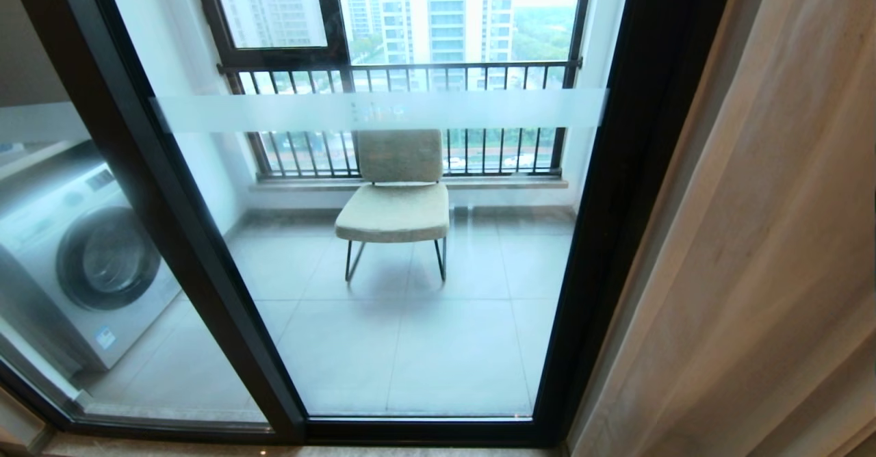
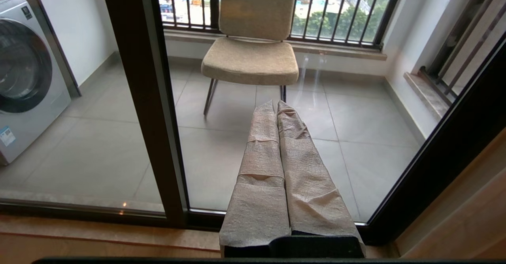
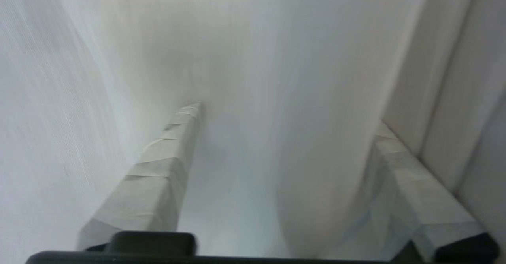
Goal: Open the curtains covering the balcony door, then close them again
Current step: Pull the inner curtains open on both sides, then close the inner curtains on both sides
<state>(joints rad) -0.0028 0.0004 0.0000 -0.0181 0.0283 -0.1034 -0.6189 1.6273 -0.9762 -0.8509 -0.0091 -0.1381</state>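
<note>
The balcony door (image 1: 404, 293) glass blocks any reach forward; right of the balcony door, bunched curtains (image 1: 759, 252) crowd the spread right tool (image 3: 288, 137).

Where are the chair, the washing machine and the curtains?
chair (image 1: 393, 212), head view, on its seat cushion.
washing machine (image 1: 108, 257), head view, on its round door.
curtains (image 1: 766, 252), head view, on the beige cloth at the right.

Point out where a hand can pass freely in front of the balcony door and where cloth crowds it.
Free: before the glass of the balcony door, between its dark centre frame and the curtains; the shut left hand hangs there. Crowded: the right hand, open, is surrounded by the sheer folds.
</note>
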